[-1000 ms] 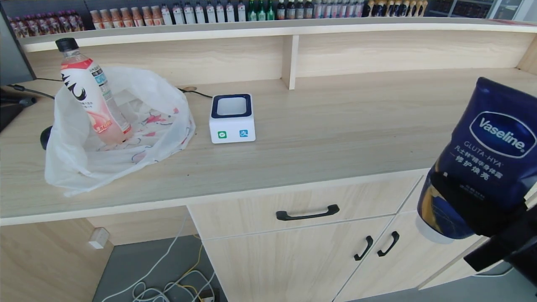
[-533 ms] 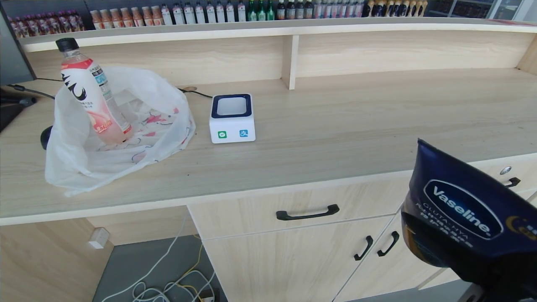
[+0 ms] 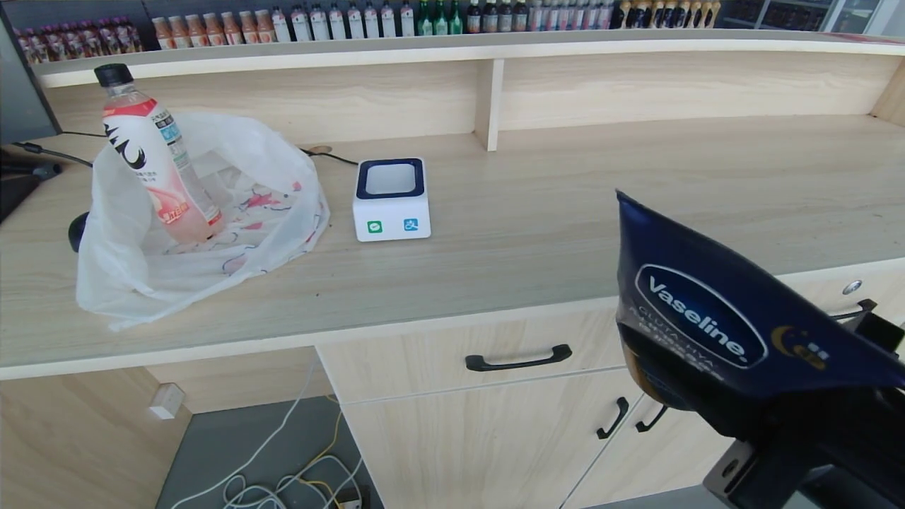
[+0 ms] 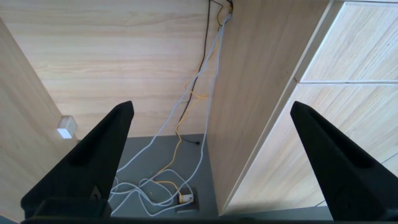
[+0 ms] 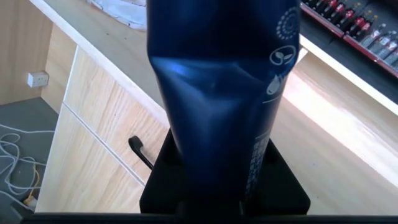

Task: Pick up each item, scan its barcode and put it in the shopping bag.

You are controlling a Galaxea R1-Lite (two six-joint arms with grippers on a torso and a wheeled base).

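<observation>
R gripper (image 3: 767,417) is clamped tight on the blue tube (image 3: 707,311). Tube is up in the air by the front edge of the counter (image 3: 537,233), well apart from the scanner (image 3: 391,198) & shopping bag (image 3: 141,276). Its long way is tilted: flat end up & to the left, cap end down in the gripper. L gripper (image 4: 211,104) fingers are wide apart, w/ nothing betw them.

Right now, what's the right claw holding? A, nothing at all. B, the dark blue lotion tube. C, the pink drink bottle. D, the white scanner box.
B: the right claw is shut on the dark blue lotion tube, while the pink drink bottle leans inside the shopping bag and the white scanner box sits on the counter.
</observation>
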